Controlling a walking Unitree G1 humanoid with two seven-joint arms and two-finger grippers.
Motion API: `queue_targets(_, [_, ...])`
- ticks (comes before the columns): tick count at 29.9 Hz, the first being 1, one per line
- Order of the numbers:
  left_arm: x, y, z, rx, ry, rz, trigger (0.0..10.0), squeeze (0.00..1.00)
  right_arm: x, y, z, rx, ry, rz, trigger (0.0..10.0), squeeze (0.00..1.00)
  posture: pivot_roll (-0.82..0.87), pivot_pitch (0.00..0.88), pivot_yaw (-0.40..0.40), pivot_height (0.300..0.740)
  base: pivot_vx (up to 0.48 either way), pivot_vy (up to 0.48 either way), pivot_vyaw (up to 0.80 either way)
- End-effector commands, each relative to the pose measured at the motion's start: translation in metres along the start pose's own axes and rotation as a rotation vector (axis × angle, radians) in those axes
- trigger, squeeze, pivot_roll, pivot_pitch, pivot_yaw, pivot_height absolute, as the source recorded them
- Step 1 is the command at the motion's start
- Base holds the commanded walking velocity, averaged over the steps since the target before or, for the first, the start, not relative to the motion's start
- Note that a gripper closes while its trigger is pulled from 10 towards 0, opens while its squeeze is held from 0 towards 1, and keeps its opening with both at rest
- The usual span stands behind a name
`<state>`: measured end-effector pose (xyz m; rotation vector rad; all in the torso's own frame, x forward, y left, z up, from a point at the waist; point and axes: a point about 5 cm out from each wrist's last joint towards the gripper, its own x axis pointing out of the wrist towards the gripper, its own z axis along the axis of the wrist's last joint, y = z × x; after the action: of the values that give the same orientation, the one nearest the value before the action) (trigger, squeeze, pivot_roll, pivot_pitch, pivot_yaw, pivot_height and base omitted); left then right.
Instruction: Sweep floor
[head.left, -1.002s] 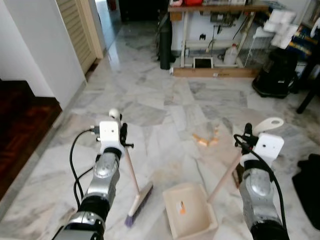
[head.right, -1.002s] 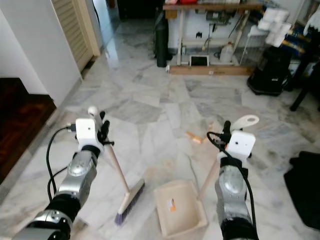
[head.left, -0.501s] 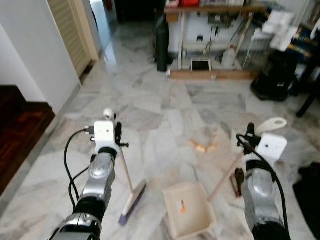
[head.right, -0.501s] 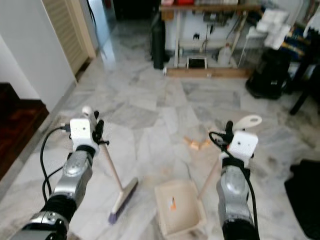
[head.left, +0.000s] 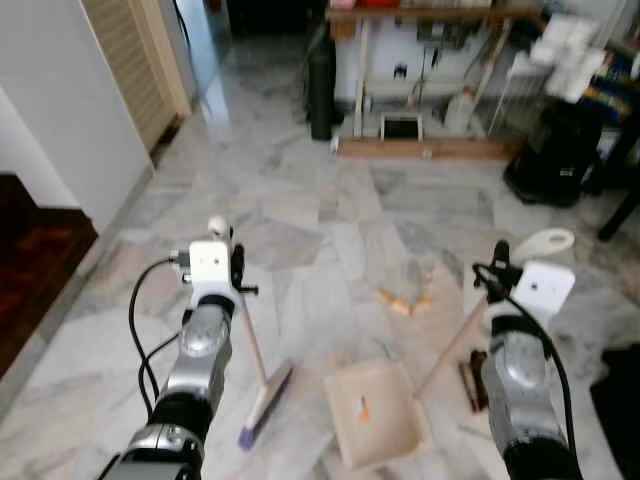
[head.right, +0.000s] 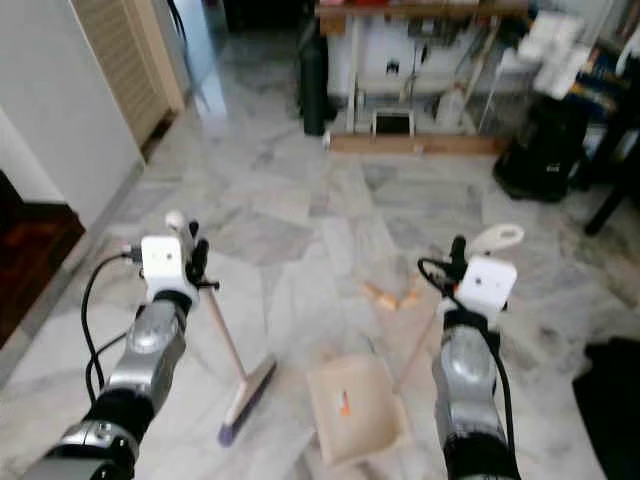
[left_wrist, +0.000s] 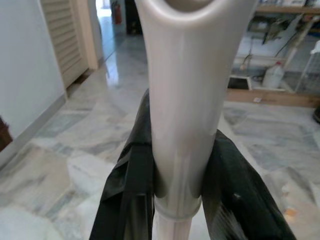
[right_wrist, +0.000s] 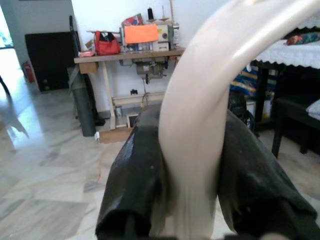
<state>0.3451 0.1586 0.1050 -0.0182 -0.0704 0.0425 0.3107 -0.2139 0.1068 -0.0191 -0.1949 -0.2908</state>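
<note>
My left gripper (head.left: 232, 272) is shut on the pale handle of a broom (head.left: 252, 347), whose purple-bristled head (head.left: 265, 405) rests on the marble floor. In the left wrist view both black fingers (left_wrist: 134, 180) press the handle (left_wrist: 182, 100). My right gripper (head.left: 497, 270) is shut on the cream handle (right_wrist: 200, 115) of a dustpan (head.left: 378, 415), which sits on the floor just right of the broom head with a small orange scrap (head.left: 363, 408) inside. Light brown debris pieces (head.left: 404, 301) lie on the floor beyond the dustpan.
A white wall corner (head.left: 60, 120) and dark wooden floor (head.left: 30, 270) lie to the left. Ahead stand a sewing table (head.left: 430, 40), a dark cylinder (head.left: 320, 80) and a black bag (head.left: 560, 150). A dark object (head.left: 473, 380) lies near my right arm.
The camera has moved forward and shifted slightly. Broom and dustpan stay held in the same grips; the dustpan sits a little closer to the debris.
</note>
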Motion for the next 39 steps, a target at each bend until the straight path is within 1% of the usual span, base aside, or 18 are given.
queue_targets(1, [0.0044, 0.0037, 0.0117, 0.025, -0.049, 0.005, 10.0, 0.00, 0.0044, 0.0056, 0.0120, 0.030, -0.052, 0.008, 10.0, 0.00, -0.08, 0.046, 0.034, 0.740, 0.345, 0.000, 0.00])
queue_targets(39, [0.0053, 0.0043, 0.0137, 0.023, -0.054, 0.010, 10.0, 0.00, 0.0062, 0.0096, 0.0151, 0.043, -0.056, 0.016, 10.0, 0.00, -0.07, 0.055, 0.033, 0.740, 0.344, 0.000, 0.00])
